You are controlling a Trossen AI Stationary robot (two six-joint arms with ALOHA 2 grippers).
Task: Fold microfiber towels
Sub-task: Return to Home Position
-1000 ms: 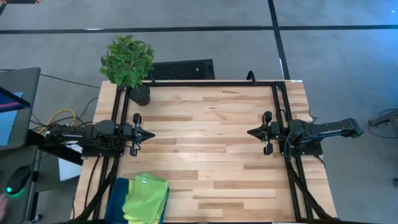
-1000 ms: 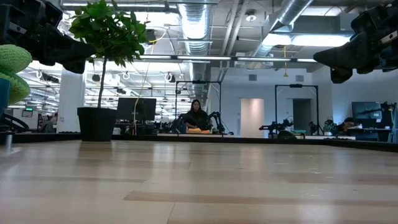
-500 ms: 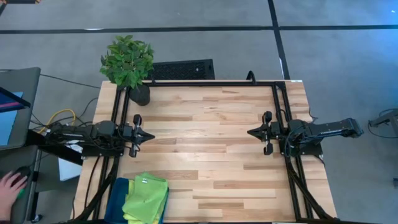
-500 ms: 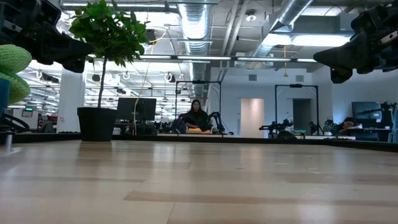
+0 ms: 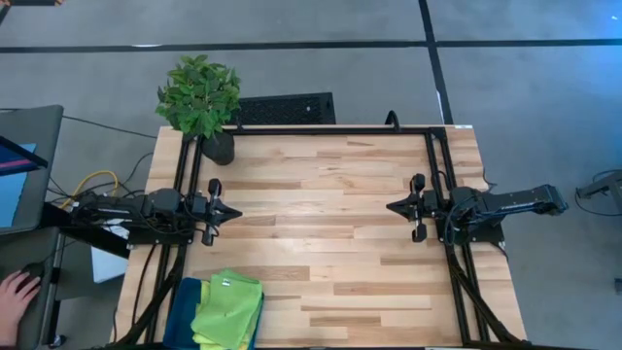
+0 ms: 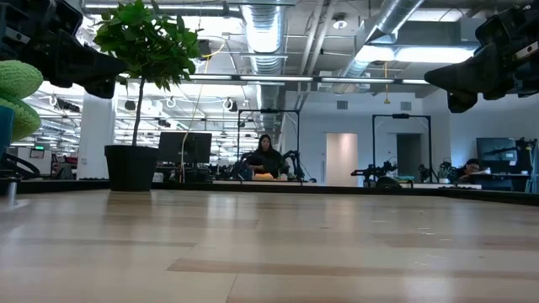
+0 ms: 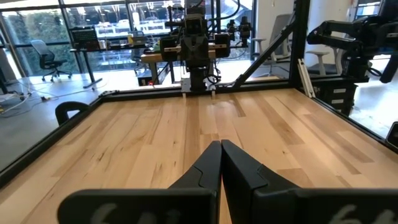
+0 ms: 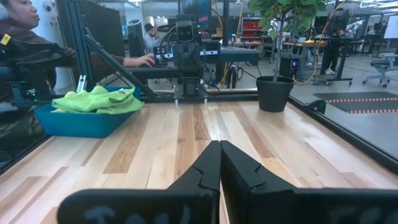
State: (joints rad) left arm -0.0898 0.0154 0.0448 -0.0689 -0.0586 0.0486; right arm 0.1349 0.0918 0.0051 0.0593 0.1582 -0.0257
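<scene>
The left pincer [image 5: 234, 210] is clenched on nothing: in its wrist view the two dark fingers [image 7: 208, 163] meet at the tips above bare wood. The right pincer [image 5: 392, 206] is clenched and empty in the same way, with its fingers pressed together in its own wrist view. Both hover above the table [image 5: 321, 185], tips pointing at each other across the middle and well apart. Each arm is drawn back to its own side edge.

Against the pictures from a second and half a second ago, neither arm has shifted. The only change lies off the table, past the left arm's side. A person's hand [image 5: 14, 292], a mere sliver at the frame edge a second ago, is now in view and sits slightly lower than half a second ago.

The microfiber towels [image 5: 228, 306] lie stacked in the teal tray [image 5: 181, 309] at the table corner on the left arm's side, at the opposite end of that edge from the potted plant [image 5: 199, 95]. A lime green one is on top, loosely folded, with a small white label showing. A yellower edge peeks out beneath it. In the right wrist view the stack rises rumpled above the tray's rim.
</scene>
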